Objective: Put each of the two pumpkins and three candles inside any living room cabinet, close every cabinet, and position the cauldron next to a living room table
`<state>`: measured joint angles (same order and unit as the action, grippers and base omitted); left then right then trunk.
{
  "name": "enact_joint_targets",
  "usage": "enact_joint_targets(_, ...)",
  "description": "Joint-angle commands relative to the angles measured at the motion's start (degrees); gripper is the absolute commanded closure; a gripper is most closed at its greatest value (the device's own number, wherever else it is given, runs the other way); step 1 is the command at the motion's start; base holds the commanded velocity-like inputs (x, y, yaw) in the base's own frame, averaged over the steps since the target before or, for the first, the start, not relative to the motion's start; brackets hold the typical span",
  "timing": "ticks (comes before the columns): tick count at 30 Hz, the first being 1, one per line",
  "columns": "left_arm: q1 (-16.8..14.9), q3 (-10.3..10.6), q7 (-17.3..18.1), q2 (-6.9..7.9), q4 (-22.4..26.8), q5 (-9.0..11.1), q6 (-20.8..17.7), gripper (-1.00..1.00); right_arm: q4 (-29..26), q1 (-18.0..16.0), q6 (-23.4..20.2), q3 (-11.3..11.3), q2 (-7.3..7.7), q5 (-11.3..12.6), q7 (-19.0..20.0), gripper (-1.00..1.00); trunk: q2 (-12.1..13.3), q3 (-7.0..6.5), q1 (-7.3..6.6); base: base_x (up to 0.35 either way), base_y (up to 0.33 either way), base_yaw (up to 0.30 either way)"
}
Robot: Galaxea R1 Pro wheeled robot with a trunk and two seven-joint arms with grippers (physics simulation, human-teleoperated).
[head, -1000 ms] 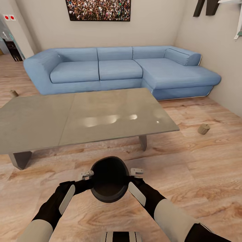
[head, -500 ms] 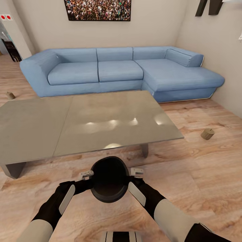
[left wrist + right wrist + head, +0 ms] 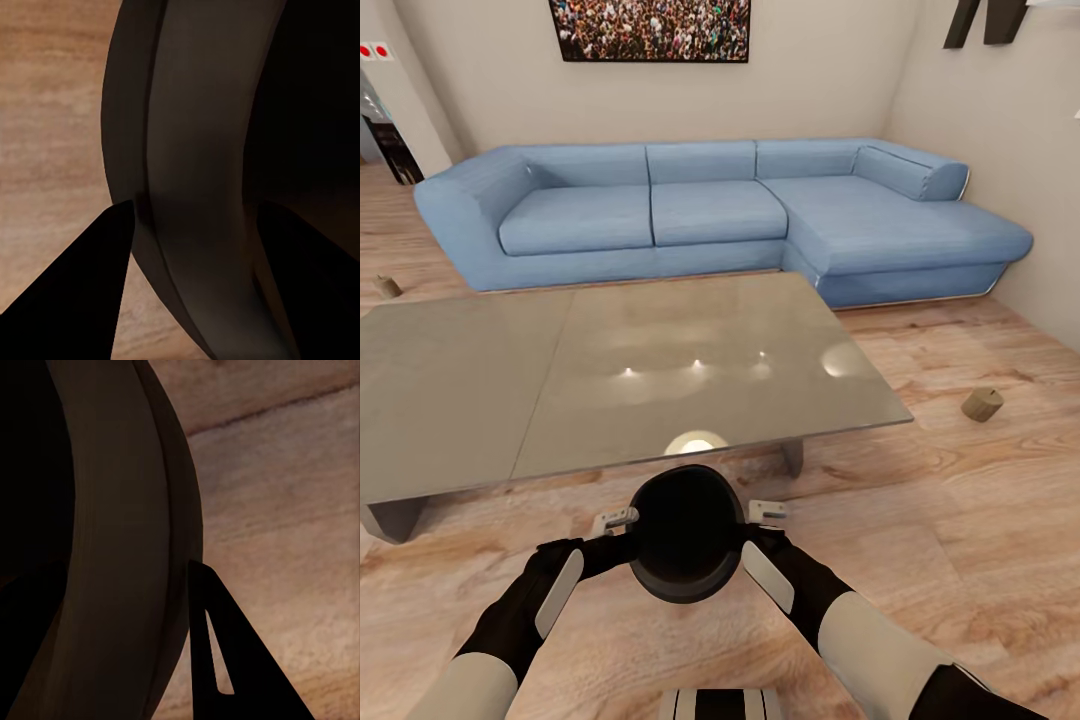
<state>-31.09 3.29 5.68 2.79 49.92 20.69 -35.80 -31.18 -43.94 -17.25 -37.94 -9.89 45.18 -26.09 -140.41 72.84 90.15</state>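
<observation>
I carry the black cauldron low in the frame's centre, left gripper and right gripper each pinching its rim, beside the grey table.

Blue corner sofa behind grey table.

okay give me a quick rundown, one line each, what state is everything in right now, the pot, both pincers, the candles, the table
Cauldron: upright, mouth open, carried between both arms near the table's edge.
Left pincer: shut on the cauldron's rim.
Right pincer: shut on the cauldron's rim.
Candle: upright on the floor.
Second candle: on the floor.
Table: top bare.
</observation>
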Motion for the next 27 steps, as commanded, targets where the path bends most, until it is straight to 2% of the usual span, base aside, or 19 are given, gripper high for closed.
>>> enact_joint_targets(1,-0.02,0.14,0.12,0.46,0.04,0.23,-0.23,1.0,-0.2,-0.09,0.2,-0.82,0.08,0.97,0.86,1.0,-0.02,0.04,-0.02,0.045,0.0,0.0)
enact_joint_targets(27,-0.02,0.14,0.12,0.46,0.07,0.23,-0.23,1.0,-0.2,-0.09,0.2,-0.82,0.12,0.97,0.86,1.0,-0.02,0.04,-0.02,0.024,0.0,0.0)
